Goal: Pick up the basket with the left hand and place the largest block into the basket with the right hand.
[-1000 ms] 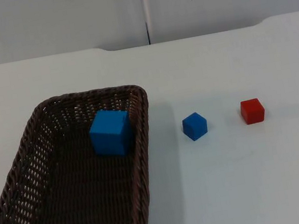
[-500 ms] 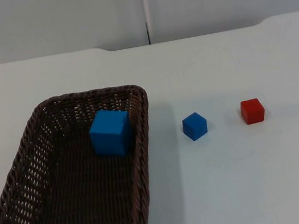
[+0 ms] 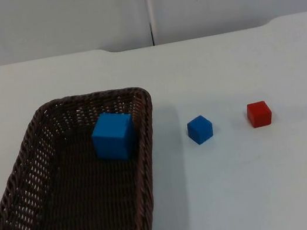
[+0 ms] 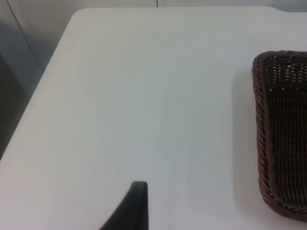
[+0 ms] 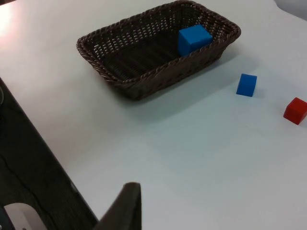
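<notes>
No readable text, label, brand, number or sign appears on anything in these views; the basket (image 3: 71, 189), the blocks and the table carry no markings.

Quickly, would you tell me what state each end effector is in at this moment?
Left end effector: cannot be told; it is over bare table, left of the basket.
Right end effector: cannot be told; it is away from the blocks.

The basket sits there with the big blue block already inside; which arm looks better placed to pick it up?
Probably the left. Its claw hangs just beside the basket rim, while the right claw looks at the basket from farther off across the table.
</notes>
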You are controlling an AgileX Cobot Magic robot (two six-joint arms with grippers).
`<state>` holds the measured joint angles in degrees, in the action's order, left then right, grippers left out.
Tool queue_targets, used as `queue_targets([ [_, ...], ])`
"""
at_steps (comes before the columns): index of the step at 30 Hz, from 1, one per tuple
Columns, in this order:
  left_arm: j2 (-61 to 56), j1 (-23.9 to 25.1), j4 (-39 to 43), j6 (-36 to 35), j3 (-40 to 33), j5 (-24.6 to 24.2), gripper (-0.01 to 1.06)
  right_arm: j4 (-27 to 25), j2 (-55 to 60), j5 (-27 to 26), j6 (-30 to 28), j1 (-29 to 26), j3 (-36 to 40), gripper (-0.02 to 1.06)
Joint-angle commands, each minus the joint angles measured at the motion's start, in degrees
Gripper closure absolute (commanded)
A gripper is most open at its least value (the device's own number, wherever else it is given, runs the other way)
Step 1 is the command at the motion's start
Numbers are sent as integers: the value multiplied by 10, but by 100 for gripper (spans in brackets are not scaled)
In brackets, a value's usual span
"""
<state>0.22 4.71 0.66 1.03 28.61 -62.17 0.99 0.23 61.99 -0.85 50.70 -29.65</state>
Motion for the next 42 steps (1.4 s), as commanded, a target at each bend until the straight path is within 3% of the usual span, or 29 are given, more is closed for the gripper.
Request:
queue_targets([
  [1, -2, -1, -7, 2, -3, 5, 0, -1, -2, -2, 0, -3, 2, -1],
  [26, -2, -14, -2, 2, -3, 5, 0, -1, -2, -2, 0, -11, 2, -1],
  [42, -2, -14, -2, 2, -3, 5, 0, -1, -2, -2, 0, -195, 2, -1],
])
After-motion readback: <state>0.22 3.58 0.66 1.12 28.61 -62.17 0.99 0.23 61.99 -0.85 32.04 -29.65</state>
